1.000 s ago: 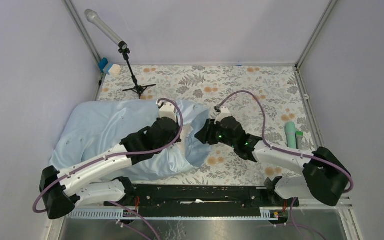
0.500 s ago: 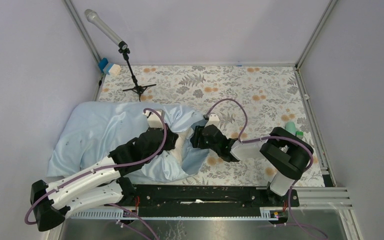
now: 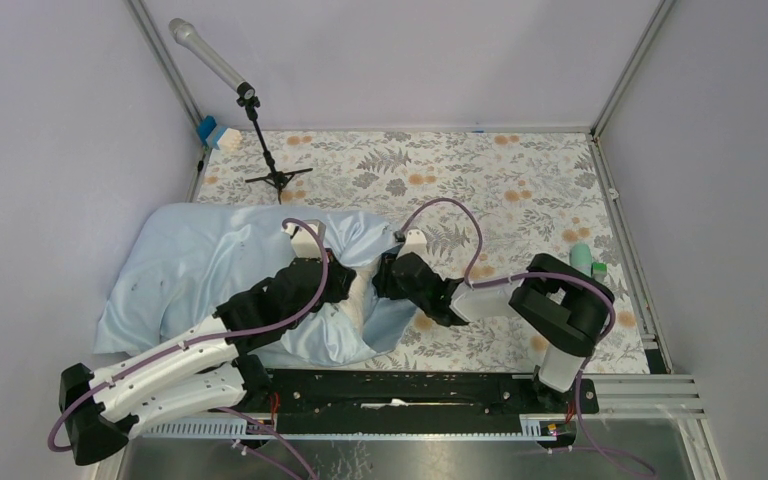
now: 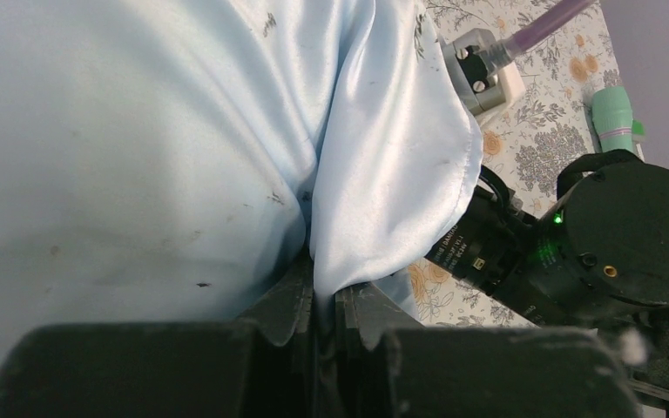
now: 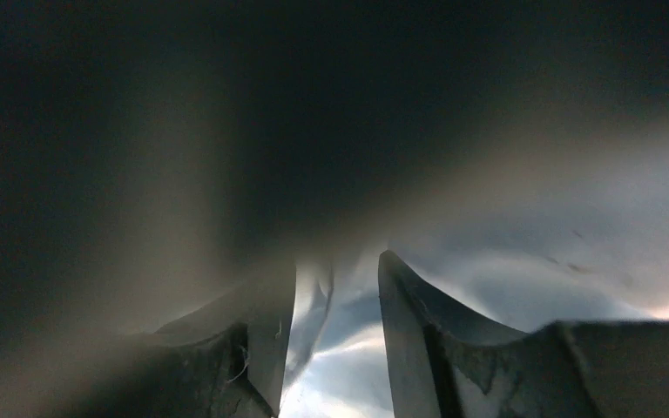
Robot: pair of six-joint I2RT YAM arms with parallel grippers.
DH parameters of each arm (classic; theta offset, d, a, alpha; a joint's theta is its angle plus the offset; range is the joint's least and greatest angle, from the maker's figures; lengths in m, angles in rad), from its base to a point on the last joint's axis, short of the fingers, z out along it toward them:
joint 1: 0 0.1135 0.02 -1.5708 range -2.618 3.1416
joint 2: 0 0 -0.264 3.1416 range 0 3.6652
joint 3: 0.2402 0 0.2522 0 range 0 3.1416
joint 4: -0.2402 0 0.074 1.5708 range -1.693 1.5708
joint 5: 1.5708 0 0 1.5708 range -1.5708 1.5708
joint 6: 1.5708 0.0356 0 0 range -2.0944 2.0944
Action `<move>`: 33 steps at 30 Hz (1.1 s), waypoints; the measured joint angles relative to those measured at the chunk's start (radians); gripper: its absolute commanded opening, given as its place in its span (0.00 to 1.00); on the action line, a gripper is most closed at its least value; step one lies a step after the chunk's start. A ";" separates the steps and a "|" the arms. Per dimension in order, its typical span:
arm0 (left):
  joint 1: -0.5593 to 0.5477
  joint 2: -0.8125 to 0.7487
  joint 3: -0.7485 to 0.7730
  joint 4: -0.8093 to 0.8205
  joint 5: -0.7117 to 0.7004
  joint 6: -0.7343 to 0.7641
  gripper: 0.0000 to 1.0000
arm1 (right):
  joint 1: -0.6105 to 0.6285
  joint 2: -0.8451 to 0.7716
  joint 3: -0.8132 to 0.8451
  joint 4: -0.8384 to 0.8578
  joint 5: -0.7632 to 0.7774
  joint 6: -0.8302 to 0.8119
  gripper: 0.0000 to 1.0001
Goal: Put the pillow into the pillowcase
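I see left fingers [image 4: 287, 305] clamped on pillowcase [image 3: 200, 260] hem. right fingers [image 5: 266, 322] parted inside mouth; whether holding, cannot tell. pillow [image 3: 360, 297] mostly sheathed, counter [image 3: 520, 190] 9 o'clock side, long axis 9-to-3; bare end nearest right fingers.

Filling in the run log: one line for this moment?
phase: stuffing | left gripper: shut on pillowcase fold | right gripper: jaws apart, inside opening | pillow: mostly covered, white patch showing

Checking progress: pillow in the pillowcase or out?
Almost in. The pillowcase bulges, filled; only a strip of white pillow shows at its open end. The left hand pinches the hem.
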 measured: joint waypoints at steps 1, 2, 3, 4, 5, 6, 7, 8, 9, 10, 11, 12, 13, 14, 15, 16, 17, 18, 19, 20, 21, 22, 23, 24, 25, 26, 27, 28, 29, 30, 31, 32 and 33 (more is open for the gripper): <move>0.000 -0.001 0.000 0.000 0.000 0.000 0.00 | 0.000 0.006 0.010 0.000 -0.001 0.000 0.44; 0.000 -0.002 0.000 0.000 0.000 0.000 0.00 | 0.001 0.014 0.021 0.000 -0.002 0.000 0.43; 0.000 -0.002 0.000 -0.001 0.000 0.000 0.00 | 0.001 0.022 0.030 0.000 -0.005 0.000 0.42; 0.000 -0.002 0.000 -0.001 0.000 0.000 0.00 | 0.001 0.028 0.037 -0.001 -0.006 0.000 0.41; 0.000 -0.002 0.000 -0.001 0.000 0.000 0.00 | 0.001 0.034 0.043 -0.005 -0.006 0.000 0.38; 0.000 -0.002 0.000 -0.001 0.000 0.000 0.00 | 0.001 0.041 0.053 -0.012 -0.007 0.000 0.37; 0.000 -0.002 0.000 -0.001 0.000 0.000 0.00 | 0.001 0.048 0.063 -0.021 -0.007 0.000 0.36; 0.000 -0.002 0.000 -0.001 0.000 0.000 0.00 | 0.001 0.058 0.074 -0.029 -0.007 0.000 0.33; 0.000 -0.002 0.000 -0.001 0.000 0.000 0.00 | 0.001 0.066 0.083 -0.036 -0.007 0.000 0.29; 0.000 -0.002 0.000 -0.002 0.000 0.000 0.00 | 0.002 0.074 0.091 -0.046 -0.007 0.000 0.22; 0.000 -0.002 0.000 -0.003 0.000 0.000 0.00 | 0.002 0.079 0.095 -0.054 -0.007 0.000 0.14; 0.000 -0.002 0.000 -0.005 -0.001 -0.001 0.00 | 0.002 0.081 0.096 -0.059 -0.007 -0.002 0.05; 0.000 -0.001 0.000 -0.008 -0.002 -0.002 0.00 | 0.002 0.082 0.096 -0.067 -0.007 -0.001 0.00; 0.000 0.000 0.000 -0.011 -0.002 -0.005 0.00 | 0.002 0.082 0.096 -0.076 -0.006 -0.001 0.00; 0.000 0.002 0.000 -0.013 -0.003 -0.007 0.00 | 0.002 0.081 0.096 -0.084 -0.003 0.004 0.00; 0.000 0.006 0.000 -0.013 -0.004 -0.010 0.00 | 0.002 0.076 0.097 -0.096 -0.001 0.003 0.00; 0.000 0.010 0.000 -0.013 -0.005 -0.013 0.00 | 0.000 0.064 0.097 -0.121 0.003 0.003 0.00; -0.001 0.015 0.000 -0.013 -0.007 -0.019 0.00 | -0.004 0.044 0.097 -0.152 0.004 0.004 0.00; -0.001 0.021 0.000 -0.013 -0.008 -0.023 0.00 | -0.010 0.018 0.094 -0.179 0.004 0.005 0.00; -0.001 0.028 0.000 -0.012 -0.008 -0.028 0.00 | -0.021 -0.019 0.089 -0.204 0.005 0.006 0.00; -0.001 0.036 0.000 -0.011 -0.009 -0.032 0.00 | -0.035 -0.060 0.081 -0.226 0.006 0.008 0.00; -0.001 0.047 0.000 -0.010 -0.008 -0.037 0.00 | -0.053 -0.106 0.072 -0.244 0.009 0.009 0.00; -0.001 0.056 0.000 -0.010 -0.008 -0.044 0.00 | -0.077 -0.167 0.058 -0.266 0.014 0.012 0.00; -0.001 0.068 0.000 -0.008 -0.008 -0.050 0.00 | -0.095 -0.217 0.049 -0.282 0.021 0.014 0.00; -0.001 0.079 0.000 -0.002 -0.008 -0.054 0.00 | -0.116 -0.271 0.040 -0.298 0.026 0.015 0.00; 0.000 0.092 0.000 0.005 -0.007 -0.060 0.00 | -0.135 -0.330 0.031 -0.321 0.031 0.016 0.00; 0.002 0.102 0.000 0.013 -0.007 -0.063 0.00 | -0.148 -0.390 0.023 -0.346 0.037 0.016 0.00; 0.005 0.116 -0.001 0.024 -0.003 -0.070 0.00 | -0.155 -0.447 0.018 -0.367 0.042 0.016 0.00; 0.006 0.127 -0.002 0.034 0.002 -0.074 0.00 | -0.156 -0.486 0.017 -0.381 0.045 0.014 0.00; 0.009 0.141 -0.005 0.048 0.008 -0.078 0.00 | -0.156 -0.530 0.017 -0.395 0.044 0.013 0.00; 0.011 0.158 -0.006 0.059 0.016 -0.082 0.00 | -0.154 -0.568 0.016 -0.408 0.042 0.010 0.00; 0.012 0.176 -0.006 0.068 0.024 -0.086 0.00 | -0.154 -0.599 0.013 -0.415 0.038 0.006 0.00; 0.014 0.200 -0.006 0.080 0.038 -0.089 0.00 | -0.154 -0.632 0.006 -0.422 0.033 0.001 0.00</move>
